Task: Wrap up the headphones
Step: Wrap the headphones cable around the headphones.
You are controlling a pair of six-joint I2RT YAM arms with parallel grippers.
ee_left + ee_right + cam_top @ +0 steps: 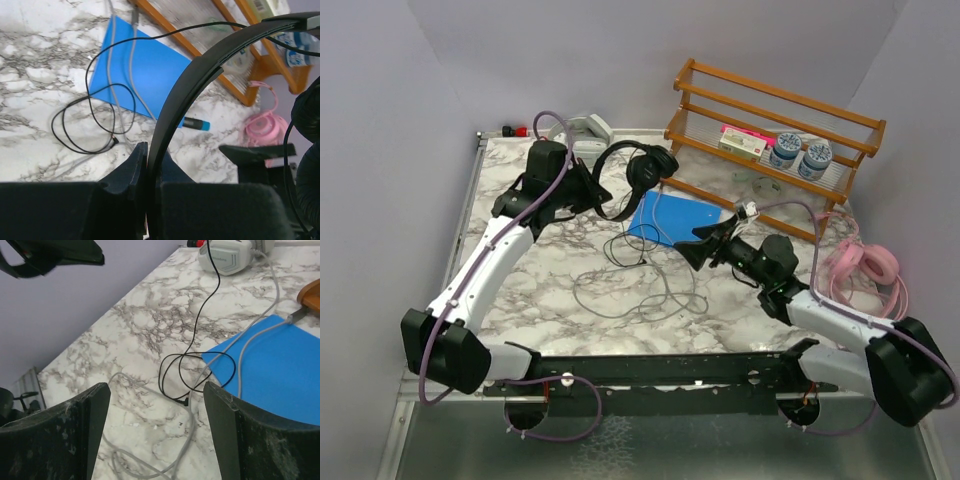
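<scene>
My left gripper [588, 192] is shut on the headband [200, 75] of the black headphones [648, 166] and holds them above the table. Their thin black cable [632, 245] hangs down and loops on the marble; it also shows in the right wrist view [195, 372]. My right gripper [696, 250] is open and empty, well above the table, to the right of the cable loops [157, 395]. The grey-white headphones [588, 127] lie at the back, their grey cable [630, 292] sprawled across the middle. The pink headphones [865, 262] lie at the right edge.
A blue pad [675, 218] lies mid-table under the cables. A wooden rack [770, 110] with jars and a box stands at the back right. A small red object [520, 131] sits at the back left. Walls enclose the table's left, back and right sides.
</scene>
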